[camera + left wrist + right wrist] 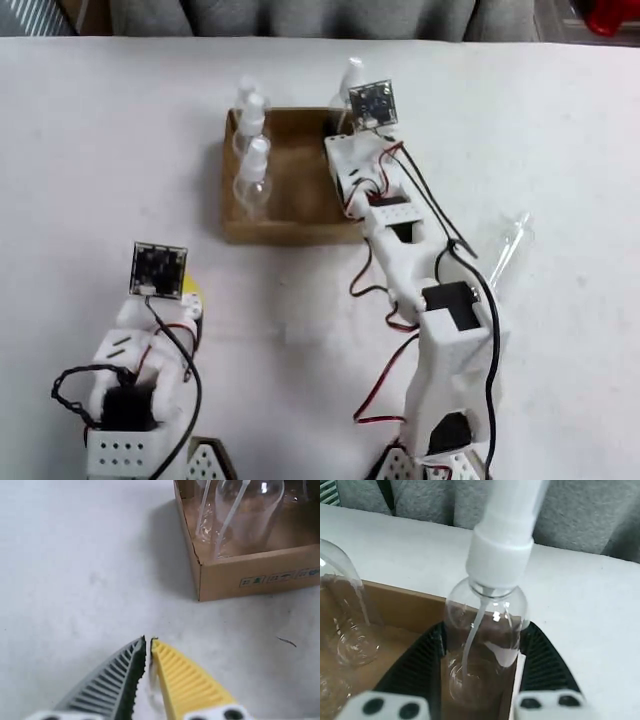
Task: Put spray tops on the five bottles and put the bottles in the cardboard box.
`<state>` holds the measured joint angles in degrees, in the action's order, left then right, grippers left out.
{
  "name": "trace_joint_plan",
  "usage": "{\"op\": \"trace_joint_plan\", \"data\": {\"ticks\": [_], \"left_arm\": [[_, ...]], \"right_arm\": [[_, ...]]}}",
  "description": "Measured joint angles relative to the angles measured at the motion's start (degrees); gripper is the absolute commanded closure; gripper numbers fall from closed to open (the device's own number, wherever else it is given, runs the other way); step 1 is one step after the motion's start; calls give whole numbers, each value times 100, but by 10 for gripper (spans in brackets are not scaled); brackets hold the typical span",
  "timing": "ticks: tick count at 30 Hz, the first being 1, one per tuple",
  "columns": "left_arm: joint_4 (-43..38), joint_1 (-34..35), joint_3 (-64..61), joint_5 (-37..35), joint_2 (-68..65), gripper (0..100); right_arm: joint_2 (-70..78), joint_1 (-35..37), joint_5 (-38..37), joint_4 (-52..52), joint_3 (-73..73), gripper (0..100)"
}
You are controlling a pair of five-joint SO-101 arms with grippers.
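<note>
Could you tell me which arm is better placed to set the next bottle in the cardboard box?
Right: the right gripper is shut on a capped bottle at the cardboard box; the left gripper is shut, empty, over bare table.

The right arm [420,270] stretches forward from its base along the right side of the cardboard box [290,232], with its wrist above the box's far right corner. There the right gripper [484,630] points down, its black jaws set on either side of a bottle [487,600] and clamped against the clear body. The left arm [130,390] sits folded back, well short of the box and off its near left corner. The left gripper [148,644] is tilted down toward that corner, its grey and yellow jaws pressed together on nothing.
</note>
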<state>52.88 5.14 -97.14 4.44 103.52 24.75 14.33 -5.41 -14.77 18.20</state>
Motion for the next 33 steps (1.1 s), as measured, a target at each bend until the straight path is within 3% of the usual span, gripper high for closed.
{"op": "trace_joint_plan", "data": {"ticks": [23, 26, 33], "left_arm": [[0, 0, 0, 0, 0, 980], [0, 0, 0, 0, 0, 980], [0, 0, 0, 0, 0, 980]], "right_arm": [[281, 0, 18, -141, -53, 983], [281, 9, -246, -141, -53, 983], [299, 44, -325, -1292, 527, 983]]}}
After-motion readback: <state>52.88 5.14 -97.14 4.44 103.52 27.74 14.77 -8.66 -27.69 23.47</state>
